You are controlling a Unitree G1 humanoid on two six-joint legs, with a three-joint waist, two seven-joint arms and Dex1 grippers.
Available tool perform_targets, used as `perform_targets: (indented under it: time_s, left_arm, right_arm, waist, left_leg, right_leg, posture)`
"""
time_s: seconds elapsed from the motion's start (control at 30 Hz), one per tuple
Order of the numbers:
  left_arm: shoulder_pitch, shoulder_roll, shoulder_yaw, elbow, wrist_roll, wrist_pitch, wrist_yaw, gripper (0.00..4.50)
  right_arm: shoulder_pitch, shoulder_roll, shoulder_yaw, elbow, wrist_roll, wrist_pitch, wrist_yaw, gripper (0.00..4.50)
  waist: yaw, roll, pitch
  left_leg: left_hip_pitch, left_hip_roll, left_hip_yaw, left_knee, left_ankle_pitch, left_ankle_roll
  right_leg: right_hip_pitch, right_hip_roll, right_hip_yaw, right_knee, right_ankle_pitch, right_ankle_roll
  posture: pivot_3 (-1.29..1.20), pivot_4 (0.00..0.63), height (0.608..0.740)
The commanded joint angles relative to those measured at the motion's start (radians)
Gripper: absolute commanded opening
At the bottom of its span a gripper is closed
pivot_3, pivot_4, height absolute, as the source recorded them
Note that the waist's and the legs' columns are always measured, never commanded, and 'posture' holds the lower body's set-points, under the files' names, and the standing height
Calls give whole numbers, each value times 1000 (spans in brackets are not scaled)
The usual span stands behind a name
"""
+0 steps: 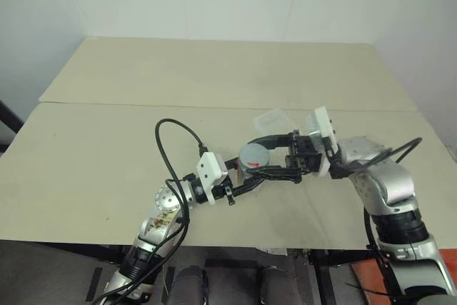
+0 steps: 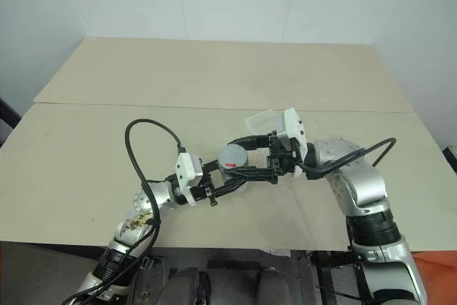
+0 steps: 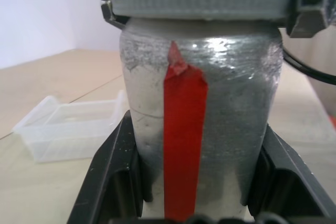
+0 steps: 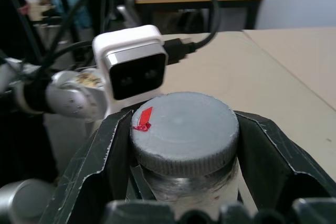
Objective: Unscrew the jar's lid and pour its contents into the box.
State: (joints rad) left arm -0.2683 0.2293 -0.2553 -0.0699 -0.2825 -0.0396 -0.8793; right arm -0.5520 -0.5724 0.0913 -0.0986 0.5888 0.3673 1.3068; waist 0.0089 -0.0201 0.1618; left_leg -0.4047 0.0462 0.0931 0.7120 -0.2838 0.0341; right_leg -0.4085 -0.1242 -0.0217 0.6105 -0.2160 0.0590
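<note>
Jaws first: the left gripper (image 1: 251, 176) is clamped on the body of the jar (image 3: 202, 114), which is kept upright above the surface (image 1: 107, 155) so nothing spills. Right gripper (image 1: 275, 156) is closed around the lid (image 4: 184, 132), so a twist against the held body looks like the step in hand. Just beyond, the box (image 1: 271, 120) is parked close, probably for a short pour.

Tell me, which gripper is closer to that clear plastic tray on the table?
The right gripper: it clamps the grey ribbed lid right in front of the clear plastic tray. The left gripper, holding the silvery jar, sits farther back.
</note>
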Motion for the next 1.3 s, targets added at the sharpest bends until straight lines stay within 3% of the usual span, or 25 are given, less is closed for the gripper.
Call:
perform_targets:
  time_s: [0.03,0.37,0.57,0.8,1.1,1.3]
  left_arm:
    - [-22,1,-24,-47,-16,-6,-36,1996]
    - [-12,-13,-27,-45,-10,-11,-34,1996]
    - [-6,-21,-25,-35,-7,-12,-21,1996]
    - [-5,-30,-11,-15,0,-23,-2,1996]
    - [-4,-36,25,38,43,-47,81,1996]
    - [-40,-85,38,107,117,-88,195,1996]
  right_arm:
    - [-58,12,28,70,7,-63,144,2851]
    - [-148,18,56,269,-44,-161,306,2851]
    - [-164,19,29,260,-17,-129,279,4473]
    - [-85,-21,-65,177,12,-156,227,4473]
    - [136,-69,-224,-148,-57,-166,-110,4473]
    - [281,40,-196,-423,-45,8,-471,4473]
  waist:
    - [0,0,0]
    - [1,0,0]
    - [2,0,0]
    - [6,0,0]
    - [3,0,0]
    - [3,0,0]
  left_leg:
    - [0,0,0,0,0,0]
    - [0,0,1,0,0,0]
    - [0,0,1,0,0,0]
    - [-1,0,1,0,0,-1]
    - [-1,0,1,0,0,-1]
    - [-1,0,0,0,0,-1]
  right_leg:
    - [0,0,0,0,0,0]
    - [0,0,0,0,0,0]
    - [0,0,0,0,0,0]
    - [0,0,0,0,0,0]
    - [0,0,0,0,0,0]
    - [-1,0,0,0,0,0]
  posture:
    - [0,150,740]
    - [0,150,740]
    - [0,150,740]
    - [0,150,740]
    - [0,150,740]
    - [0,150,740]
